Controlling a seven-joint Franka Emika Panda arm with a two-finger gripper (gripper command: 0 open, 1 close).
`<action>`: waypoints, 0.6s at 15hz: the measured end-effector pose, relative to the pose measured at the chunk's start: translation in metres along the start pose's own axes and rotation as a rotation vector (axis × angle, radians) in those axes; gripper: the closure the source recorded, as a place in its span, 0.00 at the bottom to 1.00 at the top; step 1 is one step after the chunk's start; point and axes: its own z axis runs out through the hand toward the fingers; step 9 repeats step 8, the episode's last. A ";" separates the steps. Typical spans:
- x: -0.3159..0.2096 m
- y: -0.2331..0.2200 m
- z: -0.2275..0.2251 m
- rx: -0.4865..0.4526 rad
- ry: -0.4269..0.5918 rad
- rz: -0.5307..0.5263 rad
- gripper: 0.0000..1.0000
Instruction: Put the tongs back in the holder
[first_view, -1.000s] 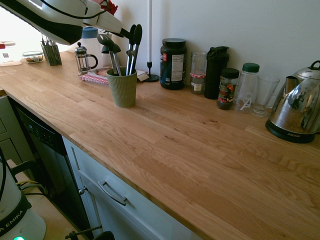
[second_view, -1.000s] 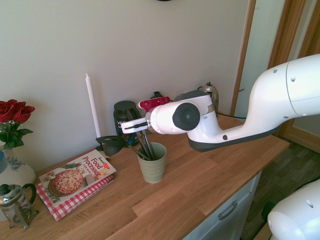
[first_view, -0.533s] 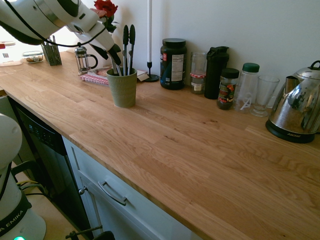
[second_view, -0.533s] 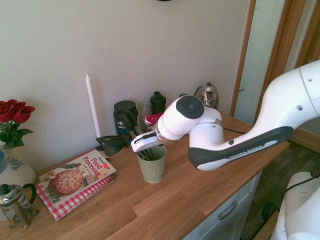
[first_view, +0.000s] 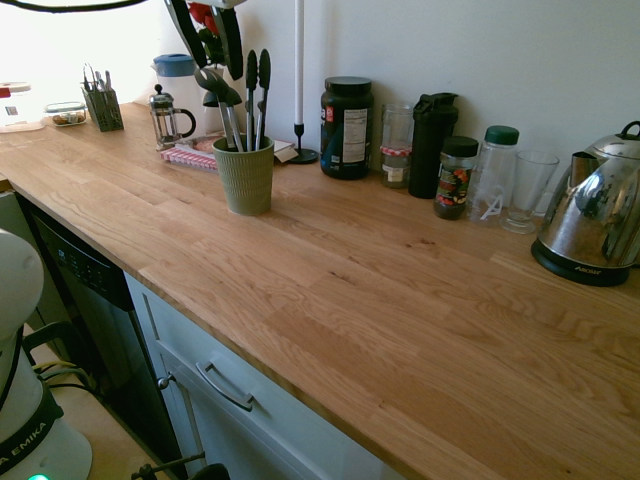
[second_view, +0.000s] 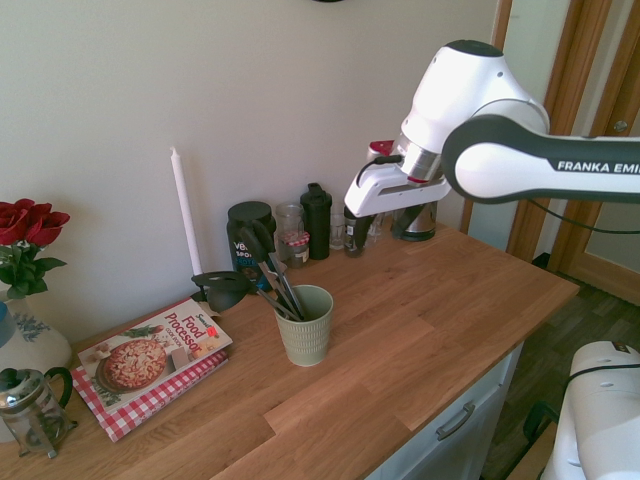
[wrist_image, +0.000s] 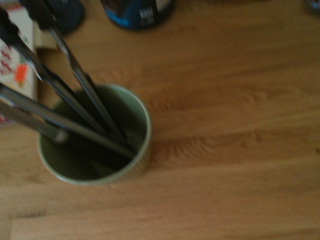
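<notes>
Second exterior view: sage-green holder (second_view: 306, 325) on the wood counter (second_view: 420, 330), near the middle. Tongs (second_view: 272, 272) inside it, black tips up, leaning to the left and toward the far wall. Black spoon (second_view: 222, 290) in the same cup, leaning even more to the left. Gripper (second_view: 352, 218) up high, well above the counter and off to the right of the cup, pointing mostly down. Jaws wide apart, with nothing between them. Touching neither the tongs nor the cup.

Left of the cup: a cookbook (second_view: 160, 350) lying flat on a red checked cloth, a tall white candle (second_view: 185, 215) by the wall, red roses (second_view: 25, 225), and a small glass coffee press (second_view: 30, 405) at the near left.

First exterior view: same cup (first_view: 244, 177), now seen from the other side, with the tongs (first_view: 257, 90) standing almost straight up in it, two grey arms close together. Gripper (first_view: 208, 35) at the top edge, above the cup and apart from it, dark fingers spread. Far along the wall to the right: a black tub (first_view: 346, 127), some jars and bottles, and a shiny kettle (first_view: 595, 215).

Wrist view: looks down into the cup (wrist_image: 95, 145), blurry. Two slim grey arms of the tongs (wrist_image: 75, 85) reaching down to the bottom.
</notes>
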 end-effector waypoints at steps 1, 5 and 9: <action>0.003 0.004 0.010 -0.033 -0.018 -0.001 0.00; -0.011 0.009 0.050 -0.121 -0.054 -0.027 0.00; -0.014 0.020 0.072 -0.152 -0.066 -0.022 0.00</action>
